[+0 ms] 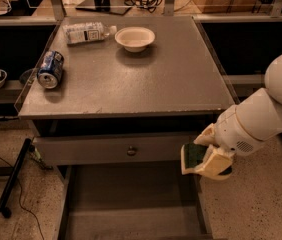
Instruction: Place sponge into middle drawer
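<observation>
The sponge point(194, 154), dark green face showing, sits between the cream fingers of my gripper point(201, 159). My gripper is shut on it, just off the cabinet's front right corner, below the tabletop edge and above the right wall of the middle drawer point(126, 219). The drawer is pulled out at the bottom of the view, a wide grey tray with a bare flat floor. The sponge hangs over the drawer's right rim, not inside it.
Above the open tray is a closed grey drawer front with a small round knob point(131, 150). On the tabletop point(156, 79) lie a blue can point(50, 69), a plastic bottle point(86, 33) and a white bowl point(135, 38). A black pole point(13, 179) leans on the floor at left.
</observation>
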{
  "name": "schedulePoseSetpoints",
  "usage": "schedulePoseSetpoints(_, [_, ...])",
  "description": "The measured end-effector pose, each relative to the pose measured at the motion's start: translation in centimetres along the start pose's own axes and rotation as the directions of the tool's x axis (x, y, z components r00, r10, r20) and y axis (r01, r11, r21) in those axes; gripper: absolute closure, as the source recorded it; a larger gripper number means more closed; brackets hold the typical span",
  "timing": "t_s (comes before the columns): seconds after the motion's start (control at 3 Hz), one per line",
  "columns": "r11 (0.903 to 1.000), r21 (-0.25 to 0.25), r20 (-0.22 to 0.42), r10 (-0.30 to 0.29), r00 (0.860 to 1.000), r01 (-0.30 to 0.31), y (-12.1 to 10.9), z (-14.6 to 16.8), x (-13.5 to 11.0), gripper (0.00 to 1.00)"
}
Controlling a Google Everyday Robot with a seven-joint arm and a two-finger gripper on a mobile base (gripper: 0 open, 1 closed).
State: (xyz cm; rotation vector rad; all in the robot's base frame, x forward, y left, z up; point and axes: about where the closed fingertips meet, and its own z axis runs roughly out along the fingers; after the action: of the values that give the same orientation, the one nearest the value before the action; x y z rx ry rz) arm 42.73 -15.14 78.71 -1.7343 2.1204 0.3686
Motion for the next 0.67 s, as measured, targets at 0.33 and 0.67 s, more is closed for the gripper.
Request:
schedulePoseSetpoints(0.33, [0.9996, -0.015, -0.012, 0.024, 1.0, -0.024, 0.5, 3.2, 1.2, 1.0])
schedulePoseSetpoints(0.67, [0.9976, -0.062, -0.02, 0.03, 0.999, -0.031, 0.8, 9.0, 3.1, 1.0])
